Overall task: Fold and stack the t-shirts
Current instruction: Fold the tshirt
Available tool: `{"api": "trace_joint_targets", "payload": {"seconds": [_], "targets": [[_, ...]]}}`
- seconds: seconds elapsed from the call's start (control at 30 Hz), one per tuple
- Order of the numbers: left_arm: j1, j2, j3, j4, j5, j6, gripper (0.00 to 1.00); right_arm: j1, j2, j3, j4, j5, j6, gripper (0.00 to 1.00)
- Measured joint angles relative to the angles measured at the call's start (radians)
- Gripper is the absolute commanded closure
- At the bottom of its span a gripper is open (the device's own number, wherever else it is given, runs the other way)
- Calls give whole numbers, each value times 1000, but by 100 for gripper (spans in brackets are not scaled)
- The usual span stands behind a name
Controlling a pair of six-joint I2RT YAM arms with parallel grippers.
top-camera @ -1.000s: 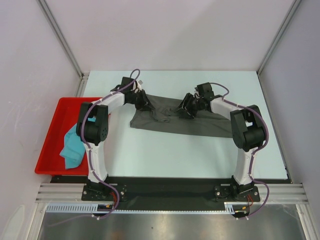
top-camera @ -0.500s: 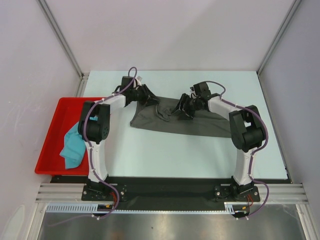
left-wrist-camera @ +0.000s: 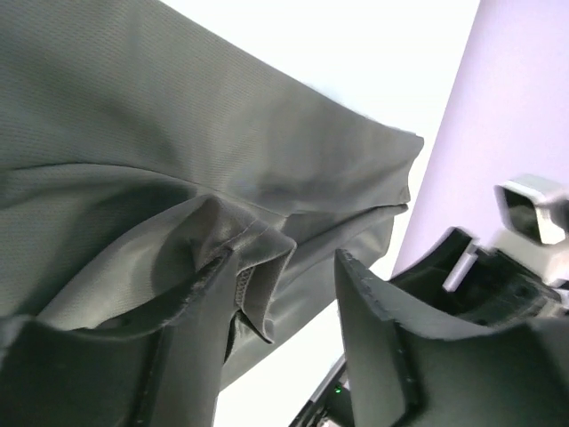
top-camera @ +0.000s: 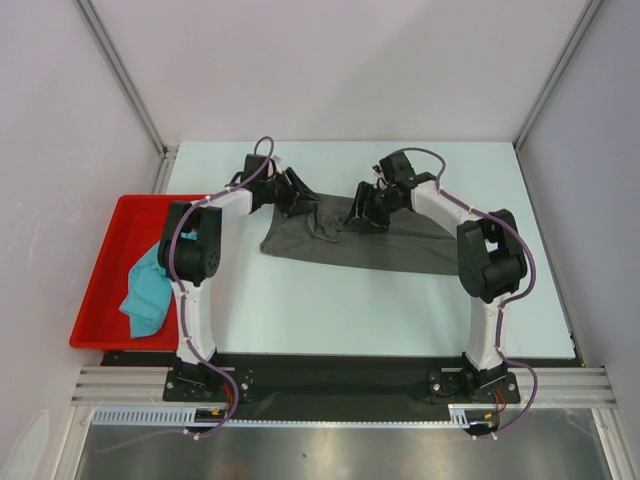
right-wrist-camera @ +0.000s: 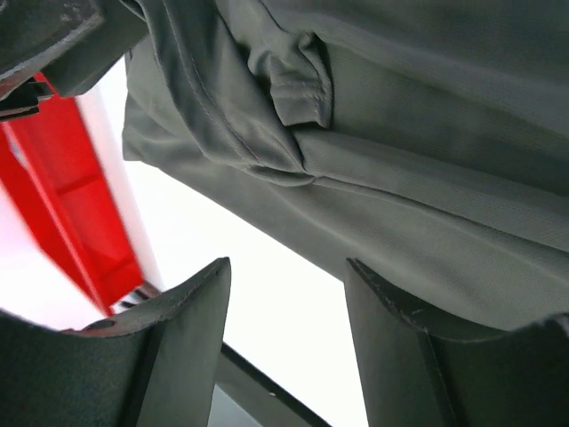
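A red tray (top-camera: 100, 265) lay along the left edge of the pale table (top-camera: 340, 310), its long side running from near to far. Plain white walls (top-camera: 330, 70) closed in the far, left and right sides, with slanting metal posts (top-camera: 120, 75) at the two far corners. Along the near edge ran an aluminium rail (top-camera: 340, 385), with a shiny metal sheet (top-camera: 340, 450) in front of it.

Left claw (left-wrist-camera: 283, 267), right claw (right-wrist-camera: 286, 267) spread apart, facing each other.
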Motion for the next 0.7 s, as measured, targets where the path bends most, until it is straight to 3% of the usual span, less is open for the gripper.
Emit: {"api": "trace_joint_targets", "payload": {"seconds": [0.3,0.7], "targets": [[0,16,39,-73,-33,48,34,117,107,319,-254,266,-182,39],[0,16,39,-114,-48,72,34,232,290,568,-432,476,-291,31]]}}
